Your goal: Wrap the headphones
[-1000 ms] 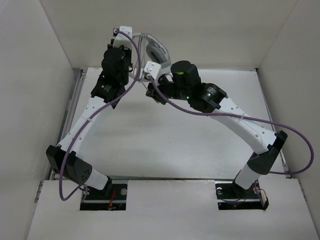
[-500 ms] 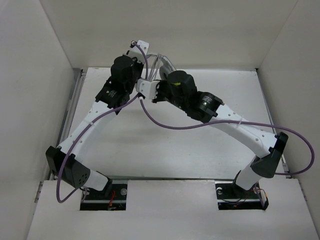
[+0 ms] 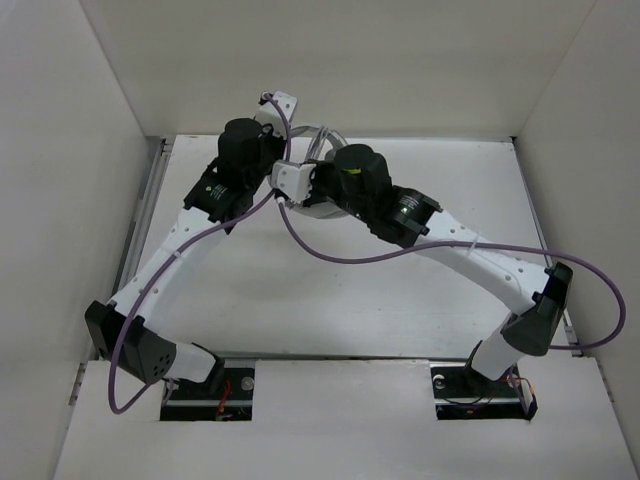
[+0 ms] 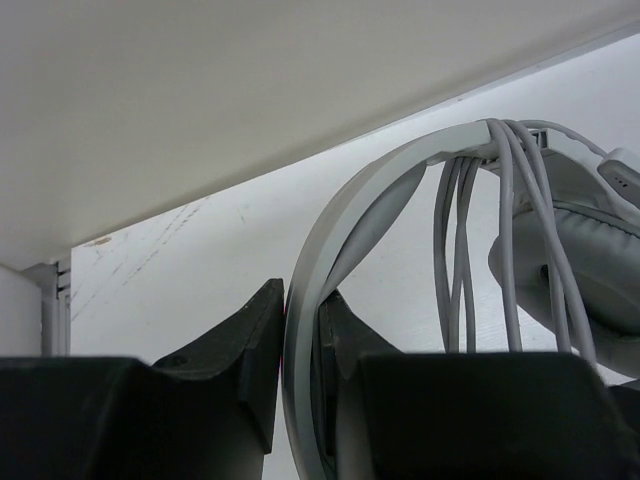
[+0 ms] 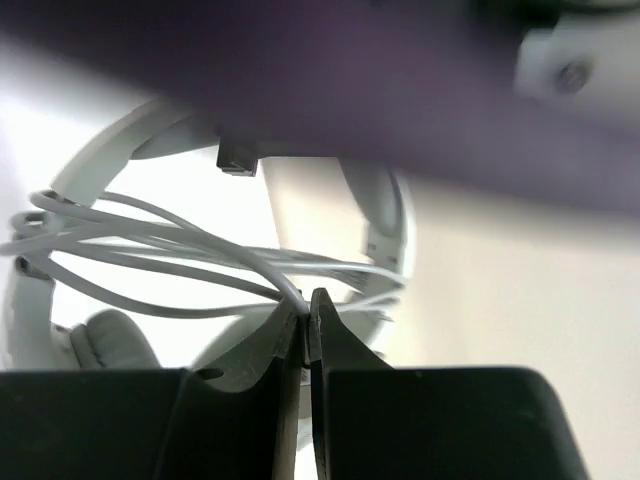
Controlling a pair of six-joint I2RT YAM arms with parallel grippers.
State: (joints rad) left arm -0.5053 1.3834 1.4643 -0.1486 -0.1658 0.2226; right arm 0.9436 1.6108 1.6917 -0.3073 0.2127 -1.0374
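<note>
White counter (image 3: 300,290) below; left claw (image 4: 302,300) clamps headphones (image 4: 570,260) by headband (image 4: 340,200), steadying them so right claw (image 5: 307,305), pinching cord (image 5: 180,240), can loop it.

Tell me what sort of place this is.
Probably a robot test cell: a white table boxed in by plain white walls, two arms bolted at its near edge, holding headphones.

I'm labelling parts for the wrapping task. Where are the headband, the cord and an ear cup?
headband (image 4: 350,205), left wrist view, middle of arc
cord (image 4: 510,230), left wrist view, a hanging strand
ear cup (image 4: 590,270), left wrist view, grey padding
</note>
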